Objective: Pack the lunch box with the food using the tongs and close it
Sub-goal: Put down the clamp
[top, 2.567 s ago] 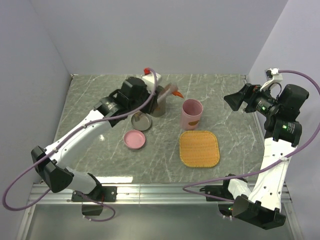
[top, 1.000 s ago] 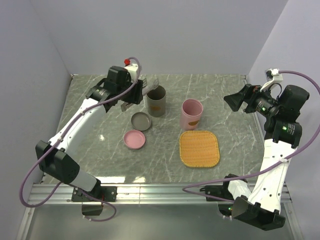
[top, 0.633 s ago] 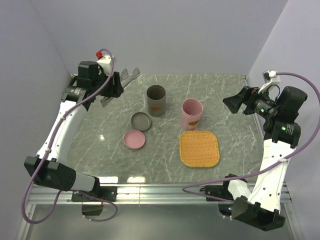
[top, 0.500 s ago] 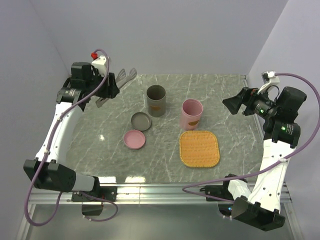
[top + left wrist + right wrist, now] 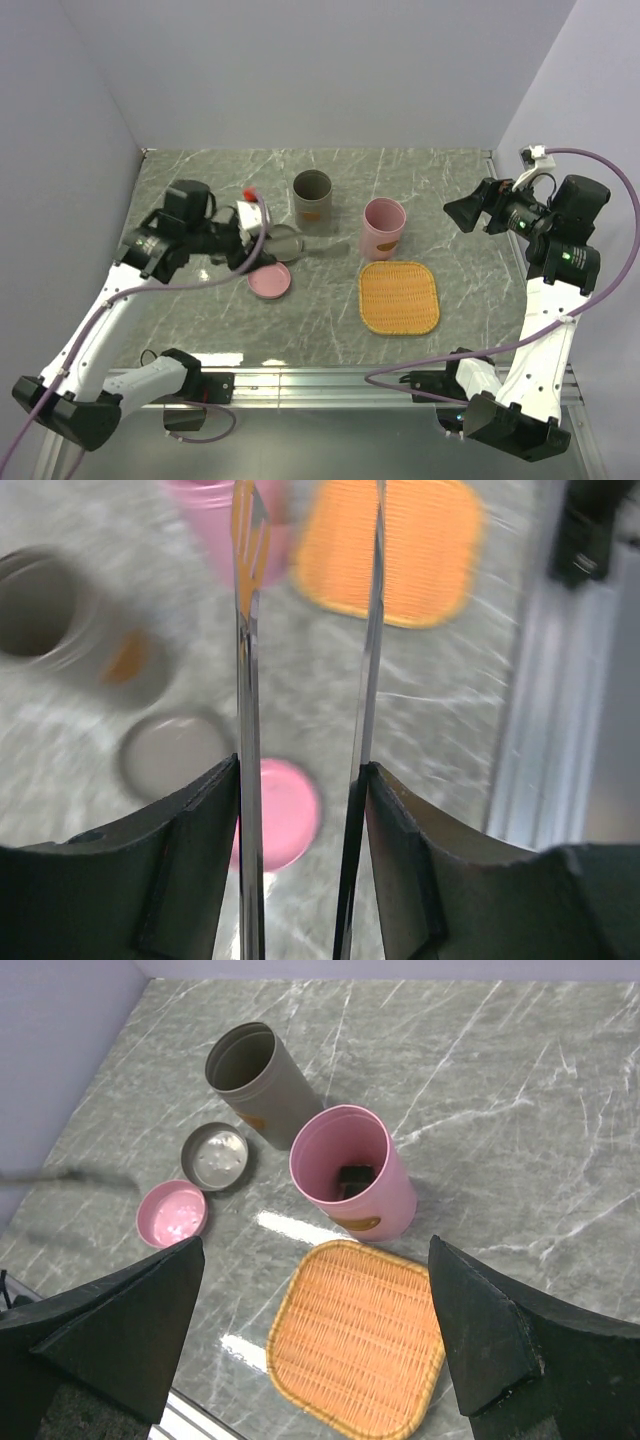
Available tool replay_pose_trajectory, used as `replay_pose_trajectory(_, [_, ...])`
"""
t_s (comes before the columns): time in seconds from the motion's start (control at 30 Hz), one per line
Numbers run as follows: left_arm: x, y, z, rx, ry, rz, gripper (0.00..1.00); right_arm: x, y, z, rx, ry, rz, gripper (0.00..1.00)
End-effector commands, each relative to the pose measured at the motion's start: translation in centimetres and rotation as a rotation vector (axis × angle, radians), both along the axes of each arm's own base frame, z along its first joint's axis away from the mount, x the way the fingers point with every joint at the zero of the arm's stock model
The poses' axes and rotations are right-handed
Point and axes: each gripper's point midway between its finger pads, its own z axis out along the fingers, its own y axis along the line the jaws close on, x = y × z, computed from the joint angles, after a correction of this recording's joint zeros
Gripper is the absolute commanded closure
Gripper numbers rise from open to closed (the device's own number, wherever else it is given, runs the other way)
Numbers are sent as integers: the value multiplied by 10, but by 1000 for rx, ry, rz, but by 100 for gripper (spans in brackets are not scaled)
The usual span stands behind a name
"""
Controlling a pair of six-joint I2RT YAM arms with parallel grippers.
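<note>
Your left jaws stand partly open, clamped on both arms of the tongs [image 5: 250,540]. Your right jaws gape wide, holding nothing.

left arm [image 5: 105,320]: white tubular links, black joint housings.
right arm [image 5: 548,320]: same white links and black joints, with small green lights [image 5: 523,222] behind the gripper.
cables [image 5: 600,158]: purple, one per arm, looping back from the wrist.
left gripper [image 5: 298,775]: broad matte-black fingers [image 5: 185,860] with rounded inner edges.
right gripper [image 5: 462,212]: black wedge-shaped fingers.
camera block [image 5: 250,216]: white, with a red cap [image 5: 248,191], just behind the left gripper.
</note>
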Motion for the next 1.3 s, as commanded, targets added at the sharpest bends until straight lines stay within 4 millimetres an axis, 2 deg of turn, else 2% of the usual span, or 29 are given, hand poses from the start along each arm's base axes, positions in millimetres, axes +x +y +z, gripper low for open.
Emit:
replay_pose_trajectory(0.0, [-27, -35, -5, 3, -141, -216, 44, 3, 0, 9, 5, -26, 11, 0])
replay_pose_trajectory(0.07, [-24, -53, -10, -17, -164, -214, 44, 3, 0, 11, 9, -30, 8, 0])
replay_pose_trajectory(0.1, [-33, -70, -20, -18, -133, -254, 44, 4, 0, 13, 12, -31, 6, 0])
replay_pose_trajectory(0.13, [-34, -78, -20, -18, -166, -260, 44, 4, 0, 13, 11, -32, 6, 0])
replay_pose_trajectory(0.17, [-27, -93, -18, -41, -183, -247, 44, 4, 0, 13, 11, -32, 6, 0])
replay_pose_trajectory(0.2, [-34, -108, -24, -30, -190, -266, 44, 4, 0, 14, 11, -35, 8, 0])
replay_pose_trajectory(0.27, [-32, -134, -37, -19, -168, -262, 44, 3, 3, 16, 40, -20, 9, 0])
replay_pose_trajectory(0.3, [-38, -154, -31, -51, -206, -276, 45, 3, 3, 17, 41, -23, 8, 0])
replay_pose_trajectory(0.33, [-31, -164, -44, -27, -194, -237, 45, 4, 2, 17, 50, -19, 4, 0])
replay_pose_trajectory(0.4, [-39, -185, -47, -40, -217, -267, 45, 5, 2, 19, 50, -25, -1, 0])
replay_pose_trajectory(0.43, [-35, -193, -60, -16, -207, -255, 46, 5, 2, 18, 56, -22, -2, 0])
replay_pose_trajectory(0.5, [-34, -205, -66, -19, -191, -259, 46, 5, 1, 20, 55, -27, -9, 0])
replay_pose_trajectory(0.53, [-26, -213, -78, -6, -169, -234, 46, 5, 1, 21, 55, -32, -8, 0])
replay_pose_trajectory(0.57, [-22, -219, -76, -13, -166, -227, 47, 5, 0, 21, 58, -29, -12, 0])
replay_pose_trajectory(0.6, [-17, -226, -90, 10, -146, -218, 47, 5, 0, 23, 56, -33, -13, 0])
replay_pose_trajectory(0.63, [-14, -230, -93, 18, -143, -219, 47, 5, -1, 23, 59, -30, -15, 0])
replay_pose_trajectory(0.67, [-10, -238, -85, 5, -151, -219, 47, 5, -1, 23, 59, -30, -15, 0])
replay_pose_trajectory(0.7, [-8, -243, -103, 43, -115, -225, 46, 5, -1, 25, 56, -35, -16, 0])
replay_pose_trajectory(0.73, [-7, -246, -108, 63, -102, -230, 46, 5, -1, 25, 59, -31, -12, 0])
replay_pose_trajectory(0.77, [-2, -252, -104, 63, -109, -228, 46, 5, -1, 27, 64, -31, -12, 0])
replay_pose_trajectory(0.8, [3, -256, -112, 78, -117, -219, 46, 5, -1, 28, 76, -27, -6, 0])
replay_pose_trajectory(1.0, [14, -265, -126, 84, -159, -213, 44, 6, -2, 28, 104, -28, -6, 0])
replay_pose_trajectory(1.07, [12, -269, -127, 75, -176, -235, 44, 7, -3, 27, 109, -24, -6, 0])
replay_pose_trajectory(1.17, [8, -272, -140, 92, -159, -256, 44, 7, -3, 25, 106, -19, -9, 0])
replay_pose_trajectory(1.27, [5, -280, -142, 73, -167, -271, 43, 7, -4, 24, 103, -17, -9, 0])
